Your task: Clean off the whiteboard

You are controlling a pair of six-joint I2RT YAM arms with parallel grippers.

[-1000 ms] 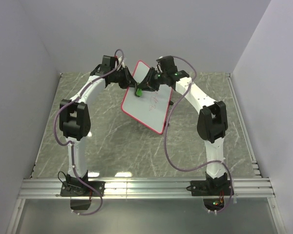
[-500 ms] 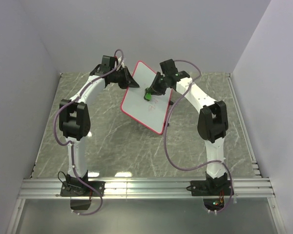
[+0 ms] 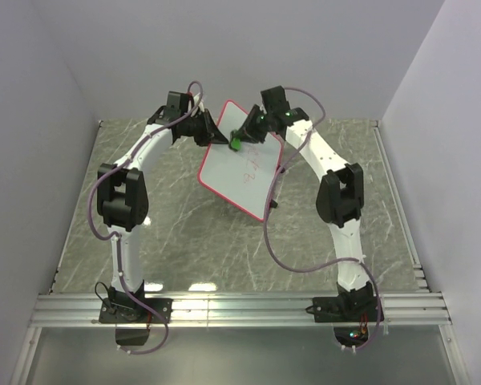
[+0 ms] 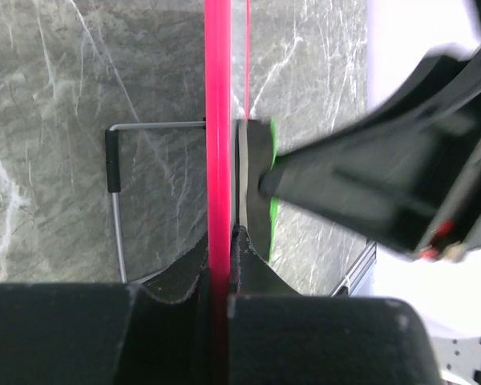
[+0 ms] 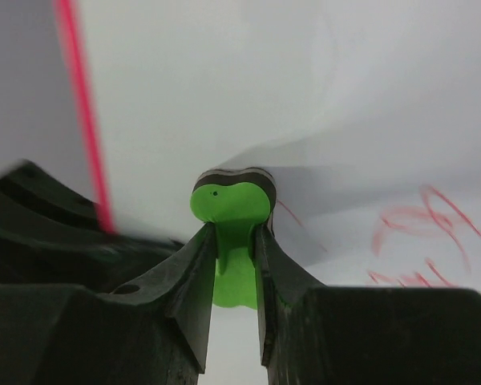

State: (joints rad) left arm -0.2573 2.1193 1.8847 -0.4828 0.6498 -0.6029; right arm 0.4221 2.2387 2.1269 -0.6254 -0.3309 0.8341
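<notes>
**Top view.** Whiteboard (image 3: 242, 178): centre of frame, upper middle, tilted, its lower edge down toward the bench (image 3: 168, 216). Faint red scribbles (image 3: 252, 167) near the middle of its face. My left claw (image 3: 217, 134): at the board's upper left edge, clamped on the rim. My right claw (image 3: 240, 138): just beside it, pinching a green eraser (image 3: 235, 143) that sits on the board's upper middle part.

**Left wrist view.** Whiteboard (image 4: 217, 120) seen edge-on, a red rim running top to bottom through the middle of the frame. My left claw (image 4: 223, 245): jaws drawn tight on that rim at bottom centre. Eraser (image 4: 256, 180): flat against the board's face, right of the rim. My right claw (image 4: 385, 184): dark blur at right. A wire leg (image 4: 115, 184) at left, over the bench (image 4: 40, 120).

**Right wrist view.** My right claw (image 5: 234, 234): narrowed onto the eraser (image 5: 232, 204), which touches the whiteboard (image 5: 224, 80). Scribbles (image 5: 421, 233): lower right.
</notes>
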